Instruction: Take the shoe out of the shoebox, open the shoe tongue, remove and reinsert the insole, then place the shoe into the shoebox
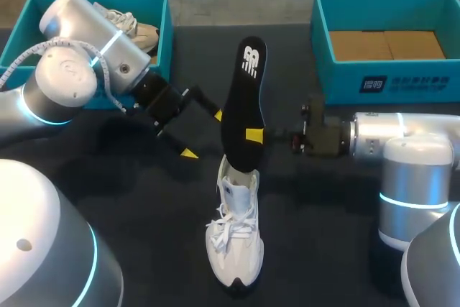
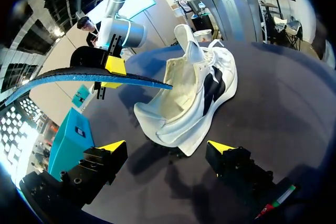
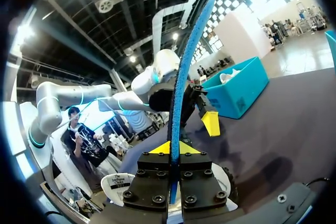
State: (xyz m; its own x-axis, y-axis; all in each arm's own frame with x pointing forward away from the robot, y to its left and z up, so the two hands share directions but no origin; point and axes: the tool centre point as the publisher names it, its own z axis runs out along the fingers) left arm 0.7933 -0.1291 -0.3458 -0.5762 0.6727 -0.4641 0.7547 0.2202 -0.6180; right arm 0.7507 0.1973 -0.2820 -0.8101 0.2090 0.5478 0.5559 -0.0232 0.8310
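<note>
Jaws of the right gripper [image 1: 255, 136] are clamped on the long black foam insole [image 1: 244, 91], upright over the white lace-up sneaker [image 1: 236, 242] on the dark table [image 1: 323, 235]. The left gripper [image 1: 203, 134] gapes empty just beside the insole.

White logo mark [image 1: 251, 59] is printed near the upper end of the black foam insole [image 1: 237, 106]. Black printed panel [image 1: 405, 84], characters too small to be read, is borne on the front wall of the teal cardboard shoebox [image 1: 338, 80].
</note>
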